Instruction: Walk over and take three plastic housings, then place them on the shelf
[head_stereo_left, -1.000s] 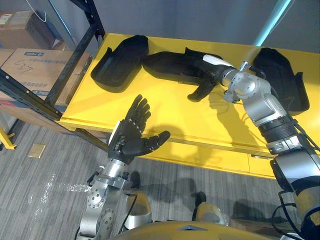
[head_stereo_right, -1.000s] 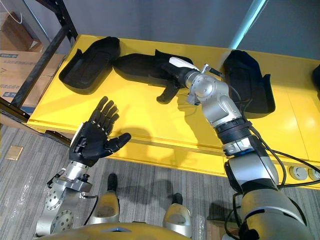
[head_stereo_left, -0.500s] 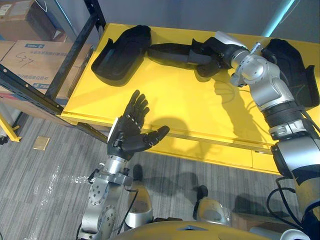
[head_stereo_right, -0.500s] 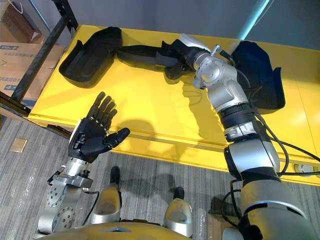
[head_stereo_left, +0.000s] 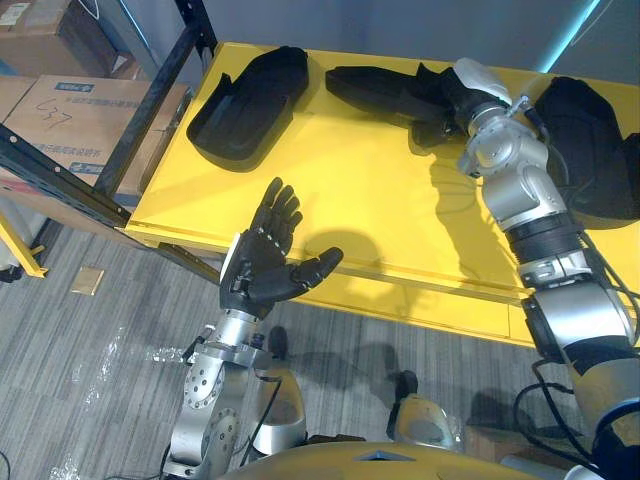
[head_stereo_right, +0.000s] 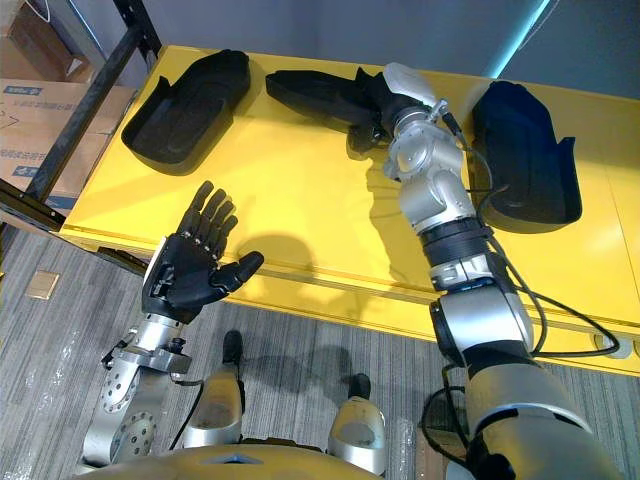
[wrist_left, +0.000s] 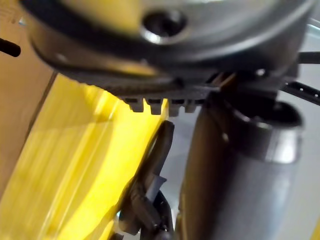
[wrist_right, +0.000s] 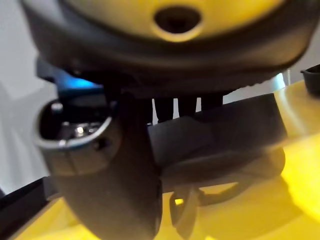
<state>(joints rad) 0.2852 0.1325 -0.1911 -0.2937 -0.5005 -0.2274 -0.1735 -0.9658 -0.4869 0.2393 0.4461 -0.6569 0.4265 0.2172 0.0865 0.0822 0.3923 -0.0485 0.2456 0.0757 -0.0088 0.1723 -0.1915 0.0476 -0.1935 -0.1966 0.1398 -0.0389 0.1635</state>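
- Gripping the middle housing (head_stereo_left: 380, 92) is the right hand (head_stereo_left: 455, 95), way at the back of the yellow shelf (head_stereo_left: 380, 200). It's clamped on the end of the housing nearest the shelf's right side.
- The right wrist view backs this up: the fingers (wrist_right: 179, 106) come down over the top of that dark slab and the thumb (wrist_right: 120, 170) curls in from the near side, so it's a proper closed grip and not just resting there.
- Can't really tell if the housing is off the shelf or sitting flat on it.
- The left hand (head_stereo_left: 262, 270) hovers at the shelf's front edge, palm facing inward, fingers spread and straight, thumb stuck out sideways. It's got nothing in it and isn't touching anything.
- The left housing (head_stereo_left: 245, 105) lies at the back-left corner of the shelf, hollow side up, well apart from both hands.
- The right housing (head_stereo_left: 590, 150) sits partway along the shelf, just past the right arm.
- Off the shelf's left side there's a dark rack frame (head_stereo_left: 150, 100) with cardboard boxes (head_stereo_left: 60, 110) behind it.
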